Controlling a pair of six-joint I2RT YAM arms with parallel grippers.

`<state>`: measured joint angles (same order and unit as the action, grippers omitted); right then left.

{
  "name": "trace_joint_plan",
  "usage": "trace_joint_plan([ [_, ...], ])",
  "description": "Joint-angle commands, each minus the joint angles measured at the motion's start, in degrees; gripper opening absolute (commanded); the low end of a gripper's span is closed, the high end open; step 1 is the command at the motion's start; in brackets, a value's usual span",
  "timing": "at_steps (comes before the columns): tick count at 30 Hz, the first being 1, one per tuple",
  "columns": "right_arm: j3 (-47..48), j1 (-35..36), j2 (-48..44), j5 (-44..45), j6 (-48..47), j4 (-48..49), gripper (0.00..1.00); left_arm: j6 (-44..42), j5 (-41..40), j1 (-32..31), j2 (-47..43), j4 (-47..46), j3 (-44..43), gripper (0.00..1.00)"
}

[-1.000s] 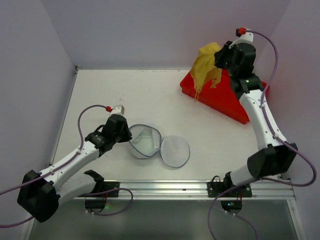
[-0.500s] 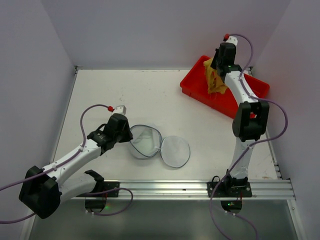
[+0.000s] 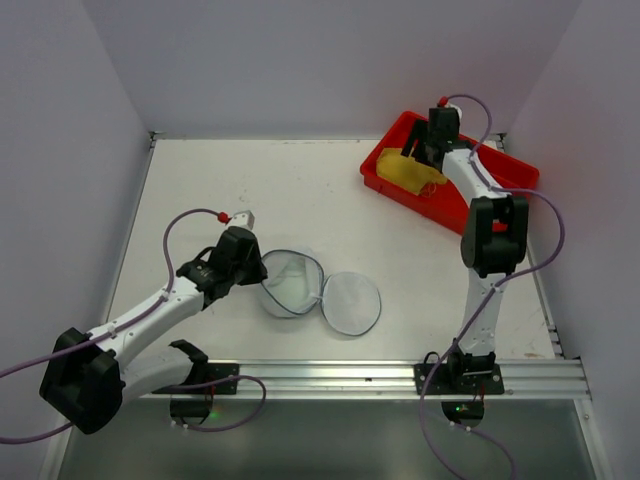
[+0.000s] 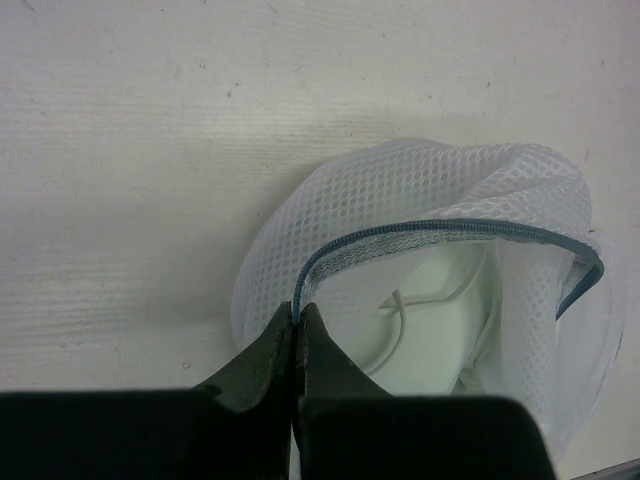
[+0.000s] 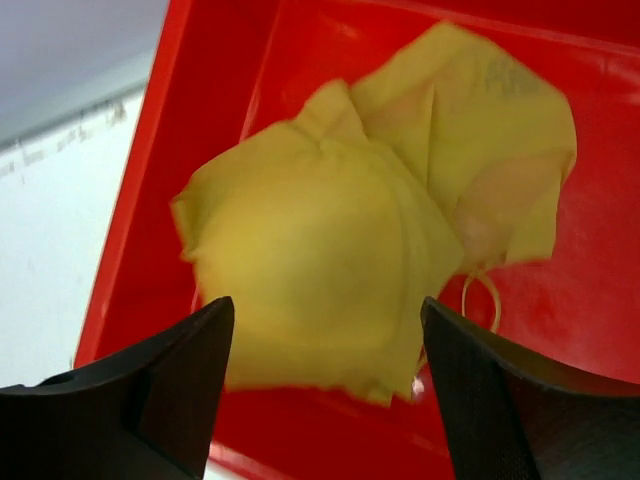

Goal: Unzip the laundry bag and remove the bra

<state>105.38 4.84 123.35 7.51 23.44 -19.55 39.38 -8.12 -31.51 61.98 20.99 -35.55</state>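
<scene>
— Nearest the bases, what is the left gripper (image 4: 296,318) doing?
— It sits low over the white table (image 3: 200,190). Its two dark fingers are pressed together on the blue-grey zipper rim (image 4: 450,232) of the laundry bag (image 4: 430,200), pinching that rim at its left end.
— And the bag itself?
— It lies on the table in front of the bases, unzipped and spread into two round mesh parts that touch. The left half (image 3: 290,283) gapes like a shallow bowl beside the gripper, and the right half (image 3: 350,302) lies flat. Something pale and smooth shows through the mesh; I cannot tell what it is.
— Farther back?
— The red tray (image 3: 500,170) stands at the far right corner, well apart from the bag. The yellow bra (image 5: 330,250) lies crumpled inside it, toward its left end.
— The right gripper (image 5: 325,310)?
— It hangs right over the bra with its fingers spread wide, one on either side of the cloth. The wrist view is blurred, so I cannot tell whether they touch it
</scene>
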Motion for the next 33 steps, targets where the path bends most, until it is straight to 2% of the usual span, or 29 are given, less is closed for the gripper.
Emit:
trace_joint_plan([
  [1,-6.66,0.87,-15.19,-3.46,-0.14,3.11,0.78,-0.53,0.30,0.48,-0.80,-2.36,-0.40,0.00],
  [2,-10.25,1.74,-17.59,-4.07,-0.67,3.72,0.84,-0.44,0.30,0.48,-0.89,-2.45,-0.14,0.00],
  [3,-11.94,2.45,-19.97,-6.17,-1.11,4.08,0.86,-0.18,0.30,0.48,-1.24,-2.62,0.04,0.00],
  [7,-20.90,7.80,-31.13,-13.12,-3.04,5.40,0.86,0.44,0.04,0.66,-2.03,-3.59,1.09,0.00],
  [8,-24.84,11.64,-35.07,-13.92,-3.40,5.66,0.86,0.61,0.03,0.57,-2.21,-3.77,1.53,0.00],
  [13,-35.14,26.25,-43.36,-16.47,-3.32,7.77,0.86,1.14,0.39,0.74,-2.30,-4.47,2.15,0.00],
  [14,-38.55,30.80,-44.33,-16.99,-2.44,8.90,0.86,1.23,0.30,0.75,-2.47,-4.56,2.41,0.00],
  [16,-42.17,34.69,-46.35,-18.57,-0.16,14.69,0.84,1.49,-0.05,0.75,-3.00,-4.47,2.68,0.00],
  [17,-45.15,38.45,-46.62,-18.76,0.28,17.07,0.84,1.67,-0.14,0.83,-3.26,-4.47,3.11,0.00],
  [20,-46.06,45.14,-44.26,-17.01,-0.94,21.04,0.84,2.28,-0.93,0.83,-4.23,-4.30,3.64,0.00],
  [26,-45.62,53.24,-34.78,-17.53,-5.86,25.08,0.84,2.37,-1.64,0.75,-5.72,-3.33,3.56,0.00],
  [33,-45.62,53.96,-27.30,-11.73,-6.21,26.41,0.85,1.85,-1.99,0.83,-5.72,-2.19,2.50,0.00],
])
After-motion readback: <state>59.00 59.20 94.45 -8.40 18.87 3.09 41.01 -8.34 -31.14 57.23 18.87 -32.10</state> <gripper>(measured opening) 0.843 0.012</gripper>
